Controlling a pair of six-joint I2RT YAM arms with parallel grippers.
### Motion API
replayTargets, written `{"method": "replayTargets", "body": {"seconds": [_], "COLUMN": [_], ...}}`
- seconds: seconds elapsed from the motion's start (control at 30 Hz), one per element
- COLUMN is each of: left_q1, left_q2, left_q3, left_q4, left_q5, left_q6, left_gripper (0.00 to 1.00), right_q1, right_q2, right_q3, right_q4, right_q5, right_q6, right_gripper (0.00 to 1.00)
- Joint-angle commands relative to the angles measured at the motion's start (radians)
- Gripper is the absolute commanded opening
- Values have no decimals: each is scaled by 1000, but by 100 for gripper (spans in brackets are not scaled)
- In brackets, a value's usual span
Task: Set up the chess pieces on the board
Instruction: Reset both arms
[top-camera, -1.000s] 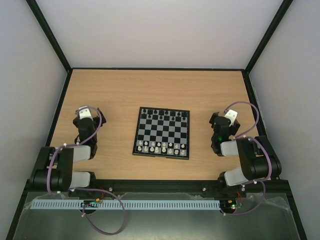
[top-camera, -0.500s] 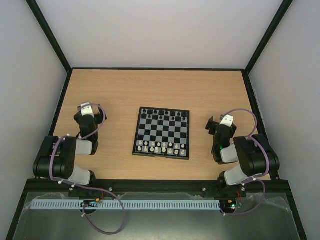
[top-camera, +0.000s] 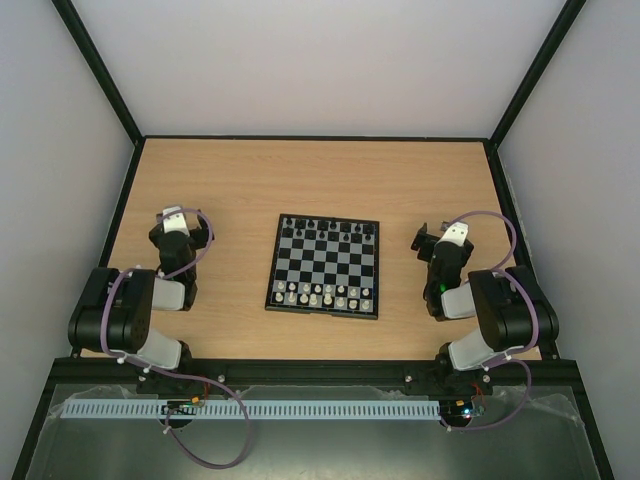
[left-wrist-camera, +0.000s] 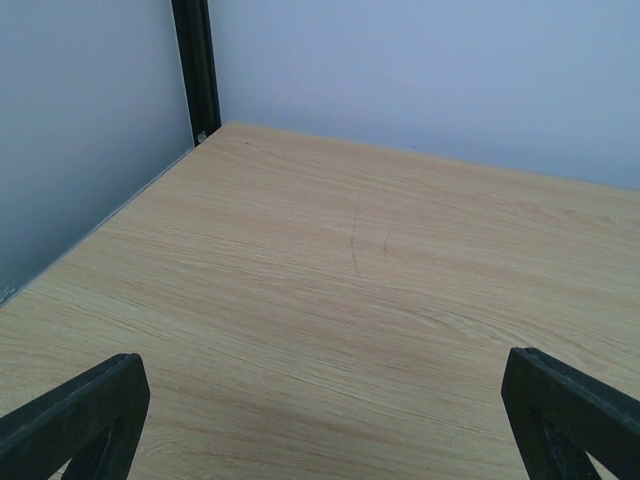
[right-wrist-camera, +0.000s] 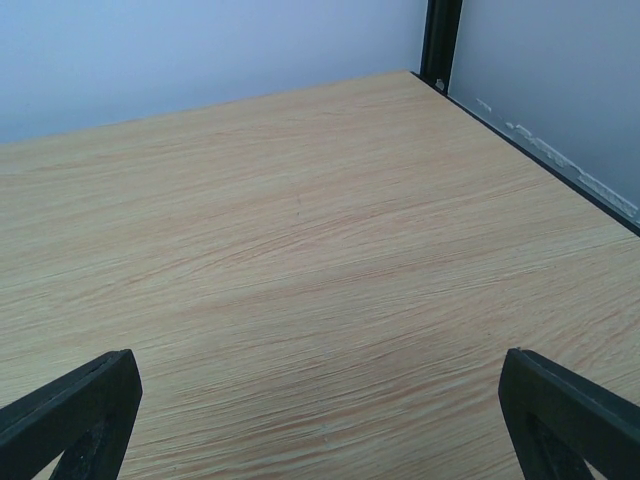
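The board lies at the table's middle in the top view. Black chess pieces stand in its far rows and white chess pieces in its near rows. My left gripper rests left of the board, folded back near its base. It is open and empty, with its fingertips wide apart over bare wood. My right gripper rests right of the board. It is open and empty too, fingertips wide apart. Neither wrist view shows the board or pieces.
Black frame posts and pale walls close in the wooden table. The right wall edge runs beside the right gripper. A grey cable rail lies along the near edge.
Both arms are still folded back near their bases. The left gripper moved slightly forward and right, and the right gripper swung a little left. The pieces have not moved.
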Motion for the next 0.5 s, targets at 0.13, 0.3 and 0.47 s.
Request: {"method": "replayTargets", "body": {"seconds": [0.13, 0.3, 0.47], "left_q1": [-7, -10, -11], "left_q2": [22, 21, 19], "left_q3": [-22, -25, -25], "left_q4": [107, 114, 112], "left_q5": [9, 3, 1], "left_q6": [23, 26, 26], "left_gripper": [100, 100, 100], "right_q1": [-6, -6, -19], "right_q2": [-4, -1, -4], "right_q3": [10, 16, 20], "right_q4": [12, 5, -6], "right_q5": [9, 7, -17], "right_q6": [8, 7, 12], "right_gripper": [99, 99, 99]}}
